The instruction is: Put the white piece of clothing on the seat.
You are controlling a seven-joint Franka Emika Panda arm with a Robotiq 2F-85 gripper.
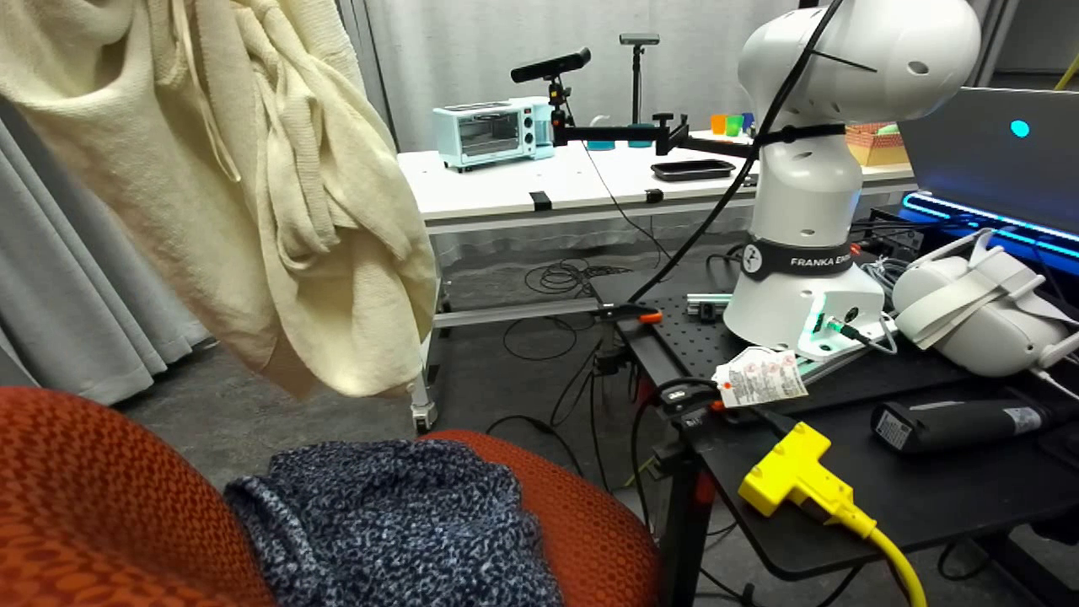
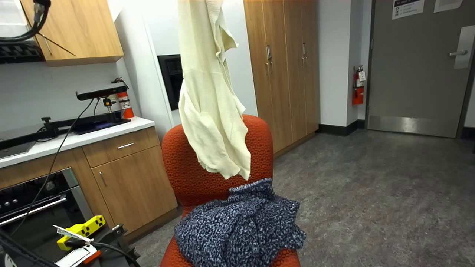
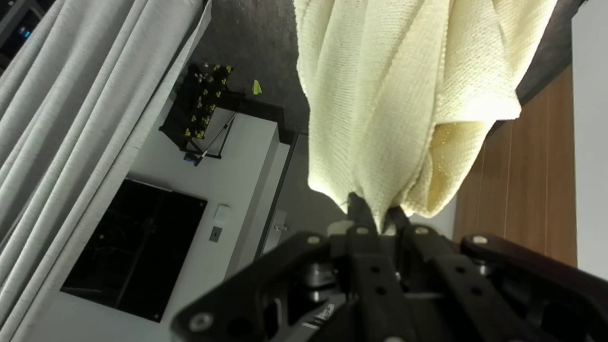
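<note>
End effector (image 3: 377,216), nearly closed, clamps a gathered fold of the white garment (image 3: 403,104).

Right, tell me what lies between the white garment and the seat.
Both exterior views show a dark speckled knit on the seat, with a gap up to the white garment.

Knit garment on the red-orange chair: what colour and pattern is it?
The knit garment is dark blue-grey with pale speckles, clearest in an exterior view.
</note>
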